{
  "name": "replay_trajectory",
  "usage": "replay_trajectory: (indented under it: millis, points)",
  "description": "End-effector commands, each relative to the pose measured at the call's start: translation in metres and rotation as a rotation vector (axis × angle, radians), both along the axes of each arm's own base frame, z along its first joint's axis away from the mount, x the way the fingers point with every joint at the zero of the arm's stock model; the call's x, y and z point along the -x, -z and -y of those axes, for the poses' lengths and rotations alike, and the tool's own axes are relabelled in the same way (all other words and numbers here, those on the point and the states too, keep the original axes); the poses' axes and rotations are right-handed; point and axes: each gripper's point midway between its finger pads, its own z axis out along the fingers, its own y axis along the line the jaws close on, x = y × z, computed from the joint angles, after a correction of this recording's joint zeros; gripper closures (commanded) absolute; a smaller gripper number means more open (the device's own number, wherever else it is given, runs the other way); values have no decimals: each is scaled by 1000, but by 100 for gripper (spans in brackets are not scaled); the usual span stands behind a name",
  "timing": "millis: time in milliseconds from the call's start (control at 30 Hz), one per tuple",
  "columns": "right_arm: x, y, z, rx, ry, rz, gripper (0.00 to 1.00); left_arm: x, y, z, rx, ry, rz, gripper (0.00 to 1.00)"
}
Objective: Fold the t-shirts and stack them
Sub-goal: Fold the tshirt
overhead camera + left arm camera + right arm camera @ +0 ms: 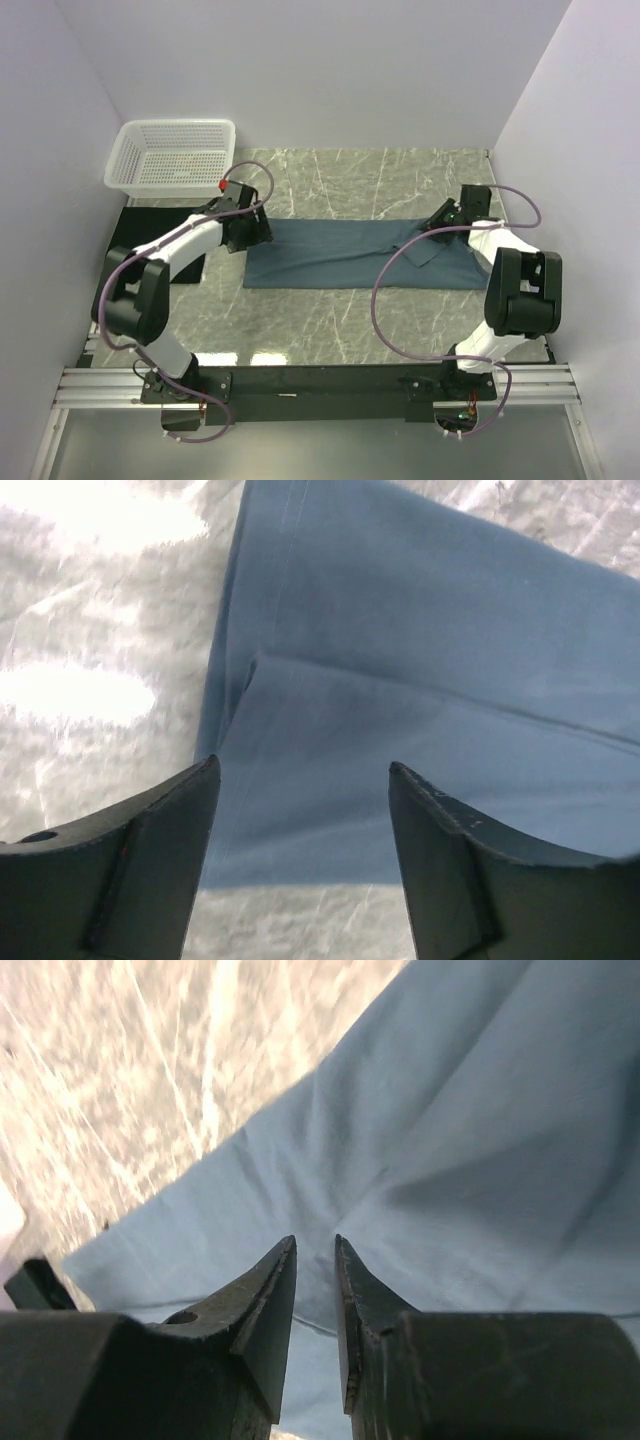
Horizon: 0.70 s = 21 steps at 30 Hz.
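At the left, the black t-shirt (128, 238) is lying flat beneath the left arm, not yet stacked. The left gripper (300, 768) is hovering wide open over the left end of the slate-blue t-shirt (330, 255), which is lying mid-table as a long strip. The right gripper (315, 1242) is sitting nearly closed on its right end. Cross-folds and stacking are looking undone.

A polished green-grey marbled desk (350, 320) sat in a plain booth, closed in by pale lavender-white walls (300, 70) at the back and both sides. Overhead light left bright glare near its front edge, where a silver aluminium rail (320, 385) ran across. A white lattice basket (120, 170) stood in the far left corner.
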Motion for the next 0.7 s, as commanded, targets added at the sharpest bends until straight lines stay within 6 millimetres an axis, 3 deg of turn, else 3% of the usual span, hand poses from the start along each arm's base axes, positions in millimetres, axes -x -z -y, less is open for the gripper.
replay_trajectory:
  millis: [0,133,333,667]
  points:
    - [5,-8,23,54,37,8,71,-18,-6,0,-56,0,30,23]
    - [9,-4,37,47,74,3,71,-32,-3,-4,-127,23,34,26]
    - [11,4,47,42,103,-13,71,-35,12,-3,-141,24,-2,37]
    - [17,24,55,32,130,-53,71,-42,25,2,-163,30,-18,44]
